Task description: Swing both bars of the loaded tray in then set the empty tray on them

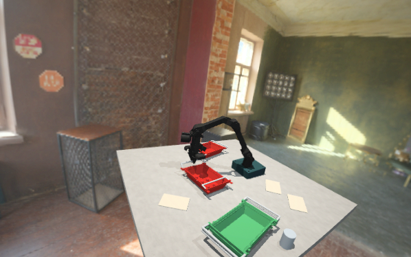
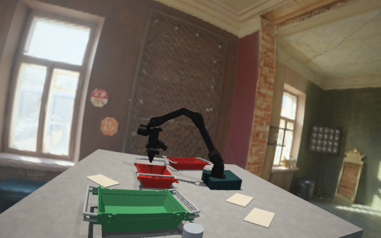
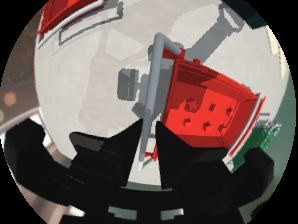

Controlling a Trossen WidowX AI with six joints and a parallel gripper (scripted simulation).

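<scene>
The loaded red tray (image 1: 220,188) (image 2: 156,182) (image 3: 238,118) stands on the table with small red blocks (image 3: 206,126) inside. Its near bar (image 1: 215,182) (image 2: 155,175) (image 3: 250,125) lies in across the top near that end. Its far bar (image 2: 143,158) (image 3: 153,85) is swung out beyond the other end. My gripper (image 1: 193,161) (image 2: 151,161) (image 3: 149,121) is slightly open, fingers pointing down, above the far end. In the wrist view the far bar runs between the fingertips, not gripped. The empty red tray (image 1: 214,150) (image 2: 188,163) (image 3: 60,15) stands behind, partly hidden by the arm in the top view.
A large green tray (image 1: 237,237) (image 2: 140,223) with wire bars stands at the front. A grey cylinder (image 1: 288,239) (image 2: 192,230) is beside it. Cream cards (image 1: 174,201) (image 1: 273,186) (image 1: 297,203) lie on the table. The arm's teal base (image 1: 249,171) (image 2: 223,182) is right of the red trays.
</scene>
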